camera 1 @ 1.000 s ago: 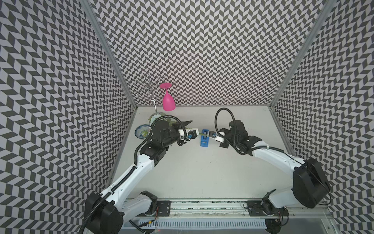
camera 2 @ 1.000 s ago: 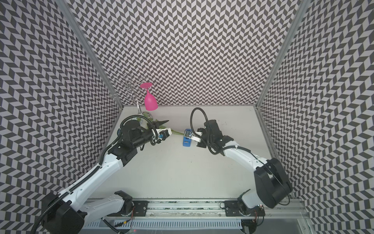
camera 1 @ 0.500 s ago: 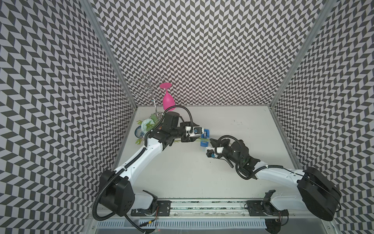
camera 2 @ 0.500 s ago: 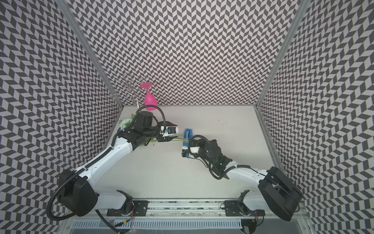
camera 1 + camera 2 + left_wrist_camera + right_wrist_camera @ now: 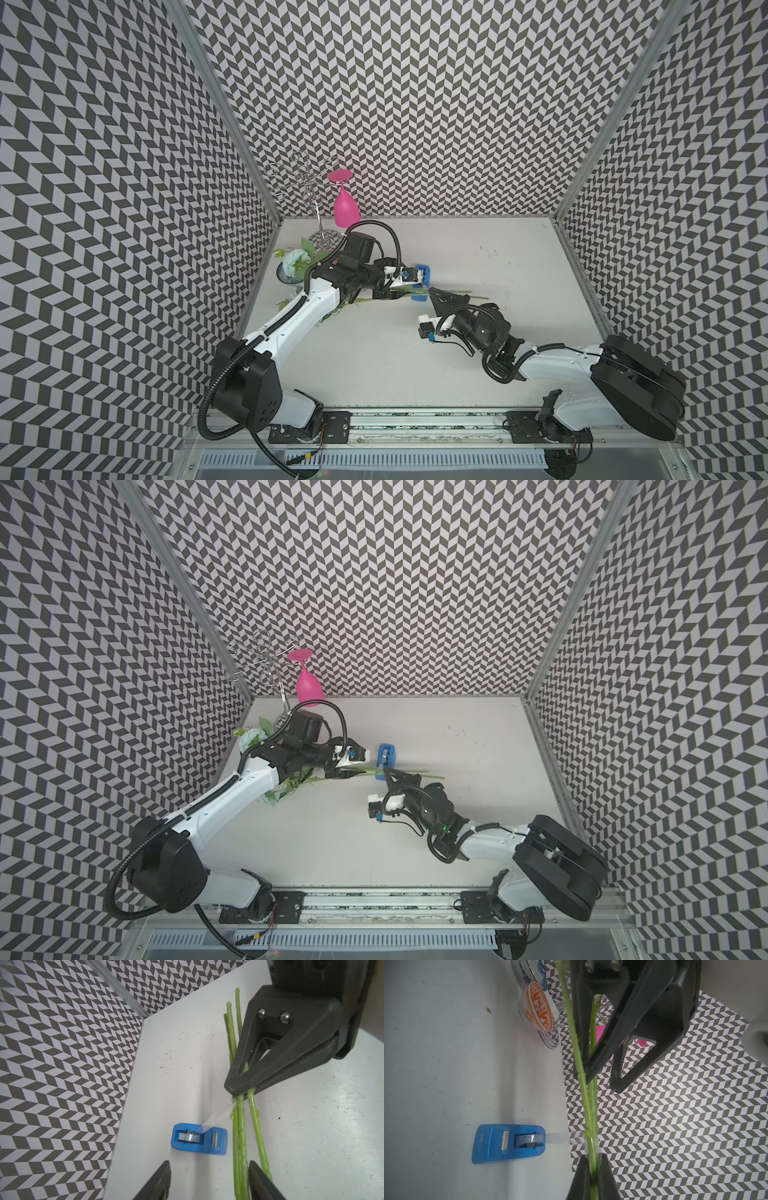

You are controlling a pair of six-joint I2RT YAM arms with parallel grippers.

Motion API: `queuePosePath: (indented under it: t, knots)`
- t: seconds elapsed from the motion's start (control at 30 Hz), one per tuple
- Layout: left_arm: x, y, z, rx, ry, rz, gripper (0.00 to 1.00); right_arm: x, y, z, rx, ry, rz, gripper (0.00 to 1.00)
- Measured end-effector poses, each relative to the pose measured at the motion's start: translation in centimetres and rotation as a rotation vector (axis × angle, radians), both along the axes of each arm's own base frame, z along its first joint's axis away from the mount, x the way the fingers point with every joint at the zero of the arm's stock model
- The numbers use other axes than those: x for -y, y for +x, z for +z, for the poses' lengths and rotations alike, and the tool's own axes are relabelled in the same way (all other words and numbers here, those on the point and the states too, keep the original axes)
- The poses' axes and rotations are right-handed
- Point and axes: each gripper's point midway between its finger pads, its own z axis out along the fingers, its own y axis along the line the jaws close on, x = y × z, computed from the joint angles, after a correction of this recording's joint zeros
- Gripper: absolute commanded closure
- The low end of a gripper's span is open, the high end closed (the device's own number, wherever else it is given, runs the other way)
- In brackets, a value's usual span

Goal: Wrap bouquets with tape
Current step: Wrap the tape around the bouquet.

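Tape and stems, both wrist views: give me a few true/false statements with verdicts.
1. The right gripper is shut on the green stems. True.
2. The tape dispenser is held in the left gripper. False: it sits on the table, and that gripper is open, one finger against the stems.
3. A strip of clear tape runs from the dispenser to the stems. True.
4. The dispenser is red. False: it is blue.
5. The orange-patterned bowl lies between the dispenser and the stems. False: it is off to one side, by the wall.
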Motion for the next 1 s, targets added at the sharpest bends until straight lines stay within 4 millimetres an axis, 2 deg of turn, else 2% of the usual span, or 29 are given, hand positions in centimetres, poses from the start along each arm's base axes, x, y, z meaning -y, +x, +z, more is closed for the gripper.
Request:
queuePosePath:
  t: [0.13,0.2,0.3,0.4,0.5,0.7,0.73,0.77,0.87,0.93,1.0]
  knots:
    - [-0.4,0.4,1.3,0.025,0.018,0.03,0.4,0.1,0.3,0.4,0.023,0.01,-0.02,1.0]
    - [-0.8,0.5,2.5,0.056,0.021,0.047,0.4,0.2,0.4,0.6,0.03,0.018,-0.032,1.0]
    - [-1.1,0.0,4.4,0.108,0.014,0.059,0.4,0.3,0.5,0.5,0.031,0.018,-0.038,1.0]
    - [-0.7,-0.9,4.9,0.126,0.008,0.043,0.39,0.2,0.5,0.6,0.035,0.018,-0.038,1.0]
    - [-0.7,-1.3,2.7,0.09,0.042,0.039,0.39,0.1,0.4,0.6,0.039,0.014,-0.035,1.0]
    - [-0.3,-0.2,-2.5,-0.016,0.134,0.046,0.43,-0.3,0.1,0.2,0.044,-0.007,-0.022,1.0]
    - [-0.3,-0.1,-2.9,-0.025,0.141,0.047,0.46,-0.3,0.1,0.2,0.046,-0.013,-0.023,1.0]
    - [-0.3,0.0,-3.4,-0.034,0.15,0.047,0.54,-0.3,0.1,0.1,0.047,-0.019,-0.026,1.0]
    - [-0.4,0.2,-4.4,-0.051,0.172,0.051,0.86,-0.2,0.2,0.0,0.053,-0.033,-0.034,1.0]
    - [-0.4,0.4,-4.8,-0.053,0.183,0.054,0.97,-0.2,0.3,-0.3,0.049,-0.045,-0.04,0.93]
    - [-0.5,0.7,-4.8,-0.04,0.19,0.062,1.0,-0.2,0.2,-0.5,0.035,-0.049,-0.041,0.79]
